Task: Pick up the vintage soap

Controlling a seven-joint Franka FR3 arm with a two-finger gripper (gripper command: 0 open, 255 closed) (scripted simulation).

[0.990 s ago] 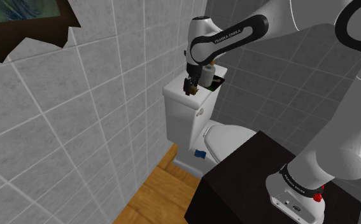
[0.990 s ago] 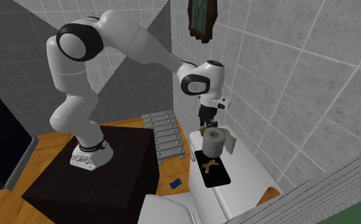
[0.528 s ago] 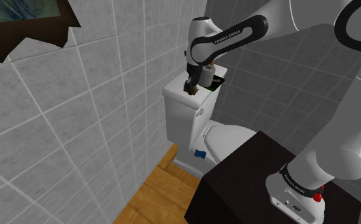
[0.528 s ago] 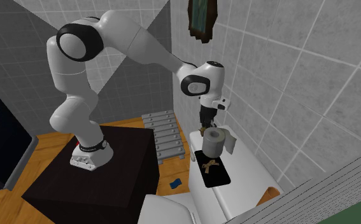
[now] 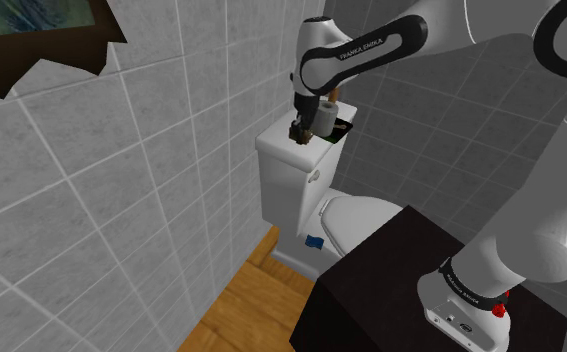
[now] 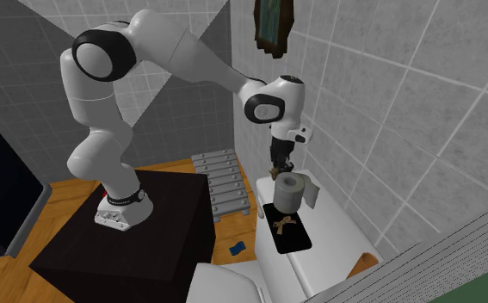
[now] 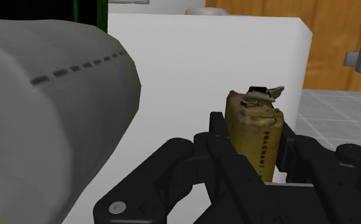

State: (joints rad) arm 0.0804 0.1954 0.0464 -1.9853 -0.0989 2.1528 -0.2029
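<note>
The gripper [image 7: 252,156] pinches the soap [image 7: 254,124] between its two black fingers [image 7: 216,137], one on each wide side. The soap stands up tall in the grip, over the white toilet tank [image 5: 286,175] and near the big paper roll [image 7: 39,108].

The bar is likely hard and light, but soap can be slippery, so it could slide out if the squeeze is weak. The flat wide sides look like the best place to hold it.

The soap is a yellow-brown bar with dark letters down one side and a small scruffy knot on top.
</note>
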